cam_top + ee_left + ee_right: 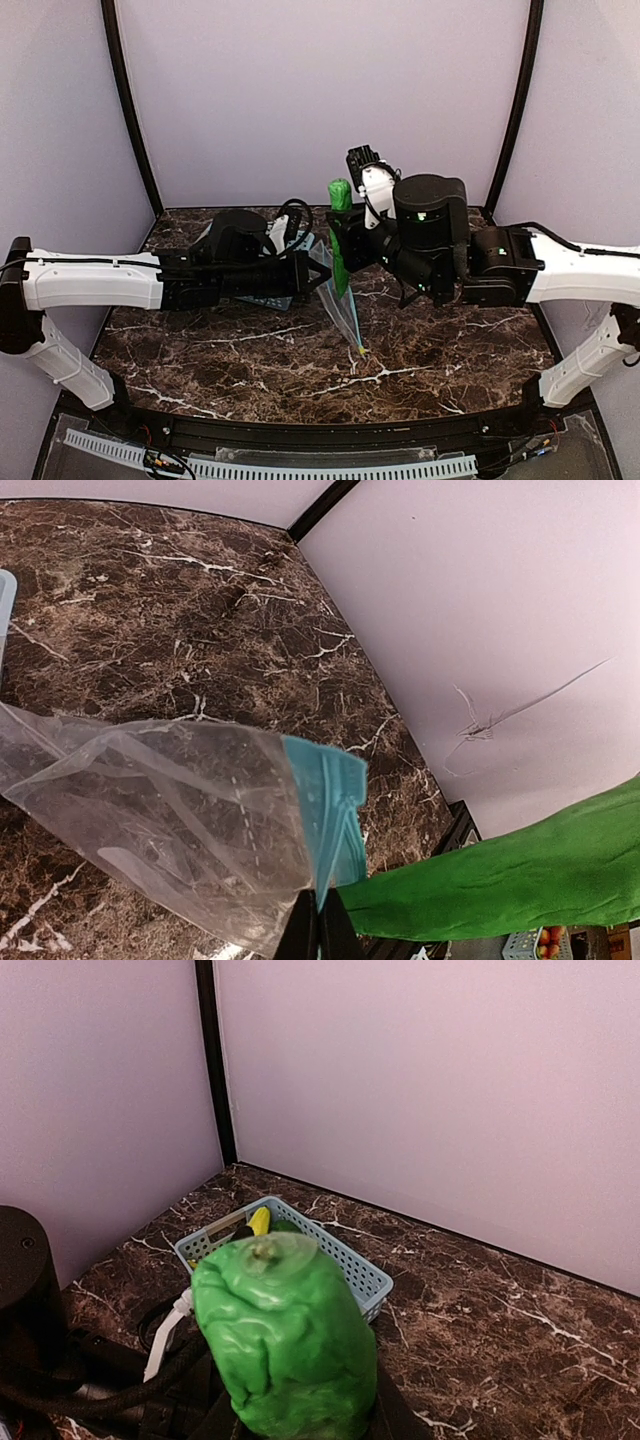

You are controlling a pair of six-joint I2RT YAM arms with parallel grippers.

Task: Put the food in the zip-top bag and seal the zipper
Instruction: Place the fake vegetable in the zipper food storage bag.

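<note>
We've got a bumpy green plastic cucumber piece (285, 1340) upright up front, with a light-blue slotted plastic basket (352, 1260) behind it holding a yellow banana (260, 1222).

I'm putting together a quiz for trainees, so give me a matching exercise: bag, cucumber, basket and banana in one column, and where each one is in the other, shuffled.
1. bag
2. cucumber
3. basket
4. banana

A. lying in the basket
B. held in the right jaws
C. sitting flat on the table
D. pinched at its blue edge by the left jaws

Pairs: 1-D, 2-B, 3-C, 4-A
</note>
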